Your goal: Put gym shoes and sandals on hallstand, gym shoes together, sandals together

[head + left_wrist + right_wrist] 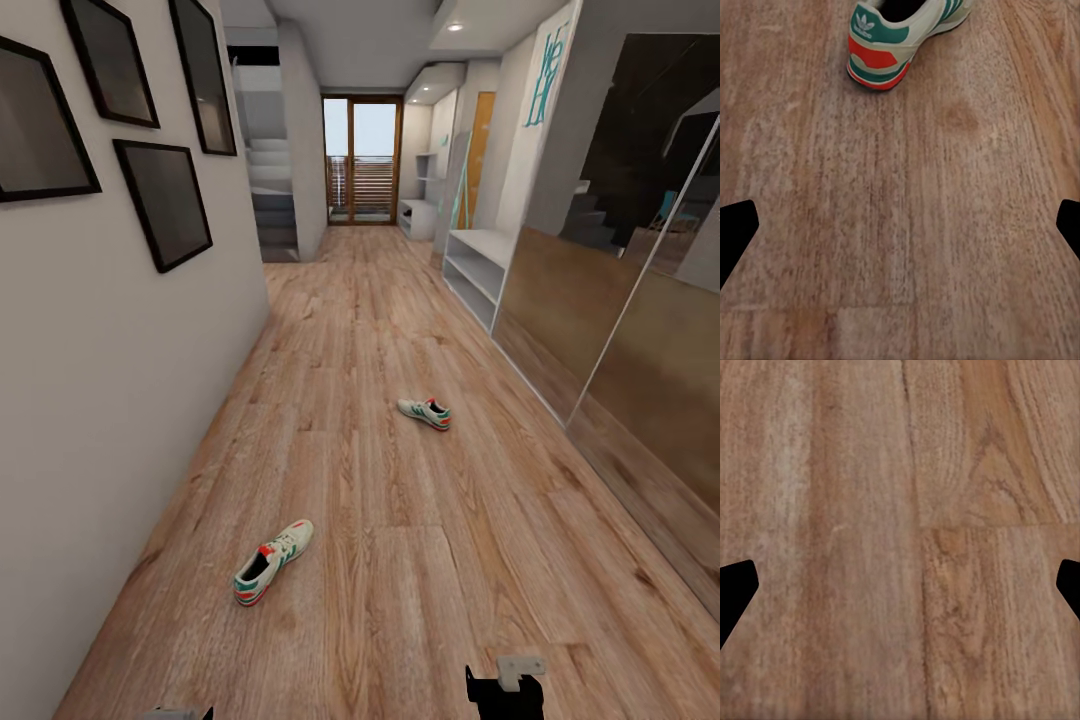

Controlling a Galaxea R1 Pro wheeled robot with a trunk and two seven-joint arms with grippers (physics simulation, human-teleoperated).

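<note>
Two gym shoes lie apart on the corridor floor (400, 560). The nearer gym shoe (272, 562) is at front left, heel toward me. The farther gym shoe (425, 412) lies mid-corridor. The hallstand (485, 243), a pale low unit with open shelves, stands along the right wall further on. The sandals are out of view. My left gripper (900, 232) is open over bare planks, and the near shoe's red-orange heel (881, 52) lies ahead of it. My right gripper (900, 592) is open above plain floor (870, 510). Its black body (505, 690) shows at the head view's lower edge.
Mirrored sliding doors (620, 300) line the right side before the hallstand. Dark picture frames (165, 200) hang on the left wall. Stairs (270, 190) rise at back left, and a glazed door (362, 160) closes the corridor's far end.
</note>
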